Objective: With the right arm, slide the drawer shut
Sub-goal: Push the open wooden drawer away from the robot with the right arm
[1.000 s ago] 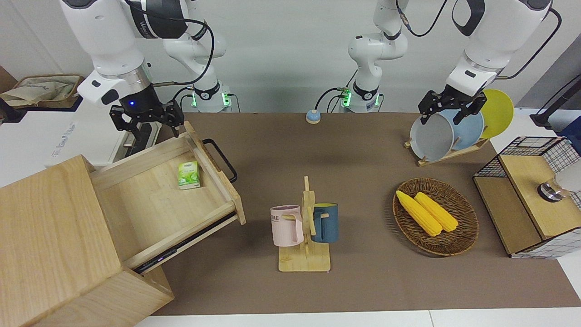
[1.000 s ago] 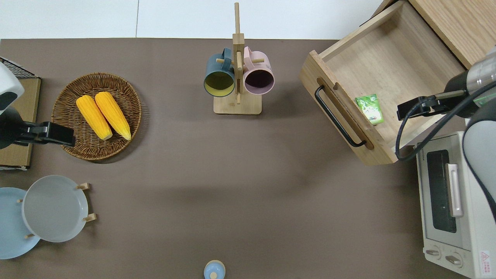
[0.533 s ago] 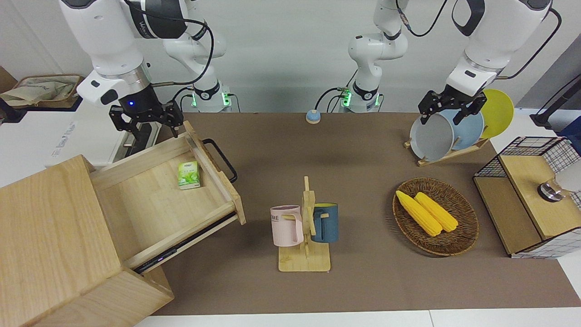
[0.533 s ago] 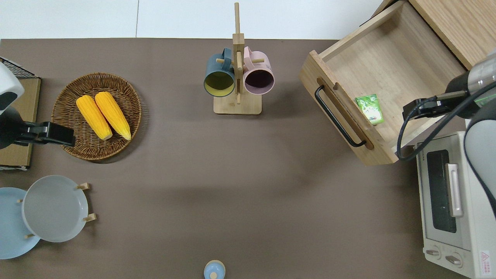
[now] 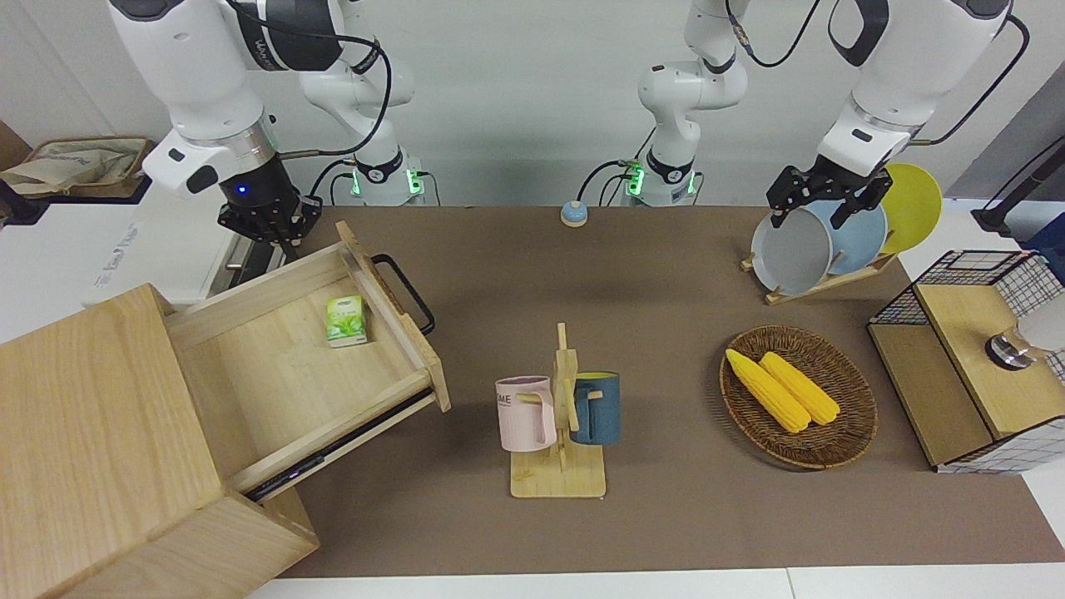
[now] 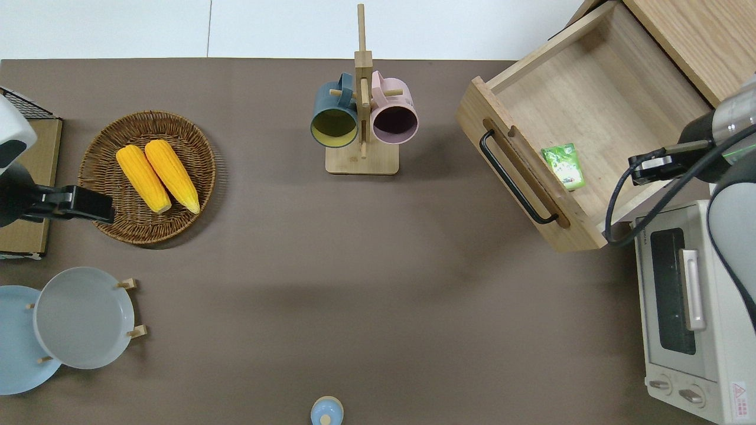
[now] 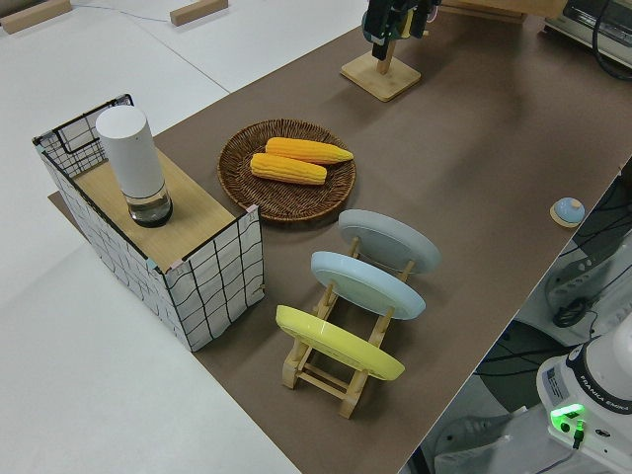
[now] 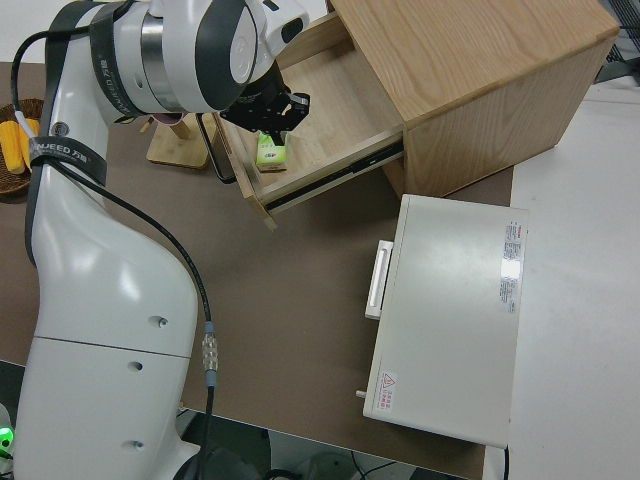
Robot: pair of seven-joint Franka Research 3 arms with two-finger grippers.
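So the drawer [image 5: 333,349] is pulled well out of its box [image 5: 108,433] at the right arm's end of the table, handle [image 5: 405,291] facing the middle. A small green packet [image 5: 345,320] lies inside, near the front panel. The right gripper [image 5: 270,226] hangs over the drawer's edge on the robots' side, about level with the packet and well away from the handle. Its fingers look drawn together, holding nothing.

My read: this is the approach step, no closing push has started yet. Next the gripper needs to get round to the front panel or handle and push straight along the slide, since the drawer sits angled on the table.

Just under the gripper on the robots' side is a white toaster oven [image 6: 691,307]. Farther out on the brown table mat [image 6: 354,283] there's a mug rack [image 6: 361,118], a basket of corn [image 6: 147,177], a plate rack [image 5: 832,237] and a wire-mesh box [image 5: 965,358]. The left arm is parked.
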